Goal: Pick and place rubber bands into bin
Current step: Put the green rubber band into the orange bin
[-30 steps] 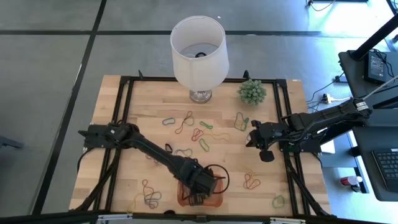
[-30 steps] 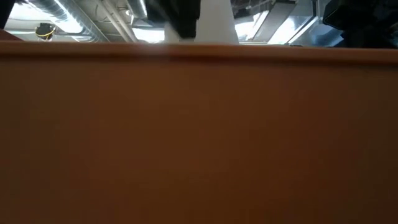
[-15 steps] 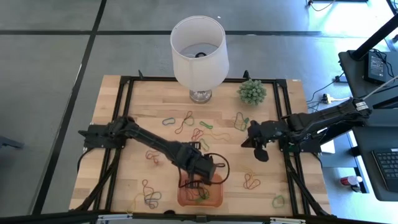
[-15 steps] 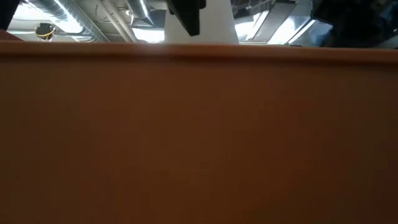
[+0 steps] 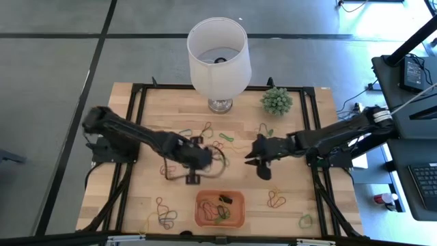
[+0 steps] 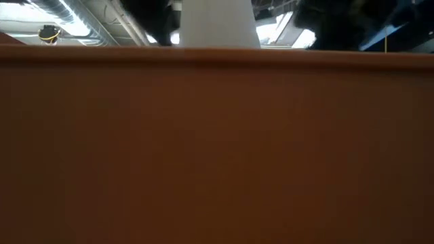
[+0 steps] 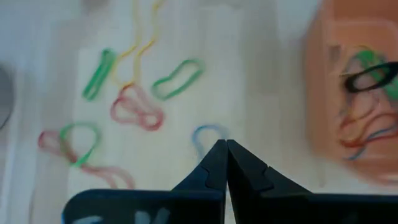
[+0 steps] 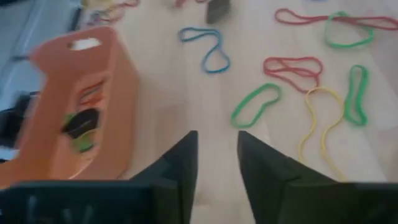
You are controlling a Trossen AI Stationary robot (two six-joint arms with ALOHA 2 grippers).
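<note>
The left pincer (image 5: 193,179) hung over the middle of the wooden desk (image 5: 293,212), its fingers (image 7: 214,165) clenched tip to tip on nothing. In its wrist view a blue rubber band (image 7: 208,135) lay on the wood just beyond the tips, with a green loop (image 7: 179,79) and a red one (image 7: 135,111) farther out. The bin (image 5: 220,209) sat at the near edge of the desk, a little apart from that pincer and toward the right arm's side, and it held several bands, among them what looked like a black one (image 7: 368,78), though the view there was soft. The right pincer (image 5: 263,171) reached in over the middle of the desk from the right, its fingers (image 8: 180,163) parted with bare wood showing between them, gripping nothing. Ahead of it in its wrist view lay a green band (image 8: 255,104) and a yellow one (image 8: 318,123), near the tips, with a blue loop (image 8: 208,46) beyond and the bin off to one side. More rubber bands (image 5: 205,137) were scattered across the desk in front of the white lamp (image 5: 218,51) and the small green plant (image 5: 276,100). In the low view the bin's orange wall filled nearly the whole picture.
</note>
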